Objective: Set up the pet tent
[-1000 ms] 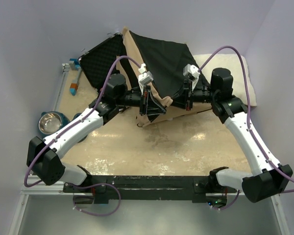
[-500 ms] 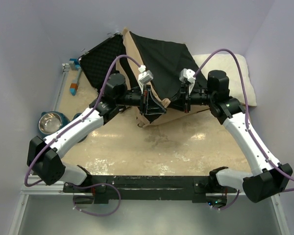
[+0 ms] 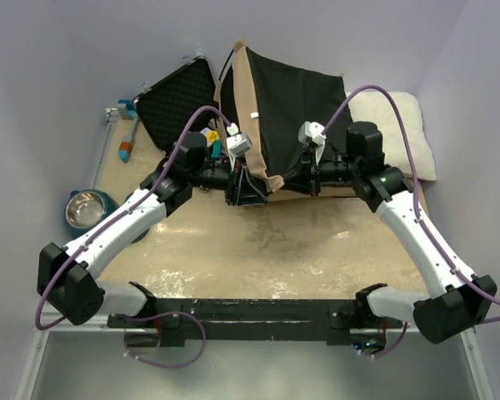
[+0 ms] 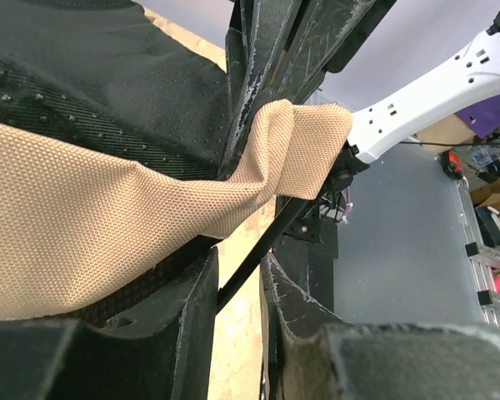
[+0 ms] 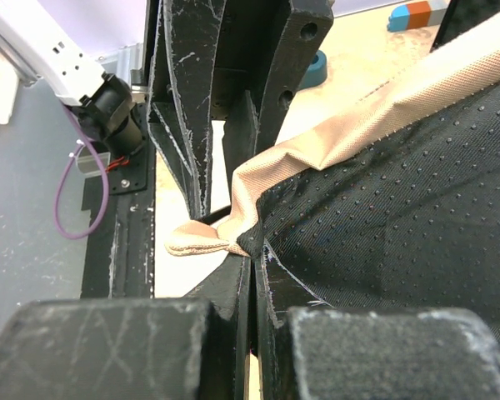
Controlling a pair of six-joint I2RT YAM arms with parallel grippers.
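Left tool (image 3: 250, 185) jaws have parted; pet tent (image 3: 296, 100) now stands steeper

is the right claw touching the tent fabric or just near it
Touching. The right wrist view shows the right claw pinched shut on the tan edge of the pet tent.

readable text: none | label (image 3: 252, 114) on pet tent (image 3: 296, 108): too small
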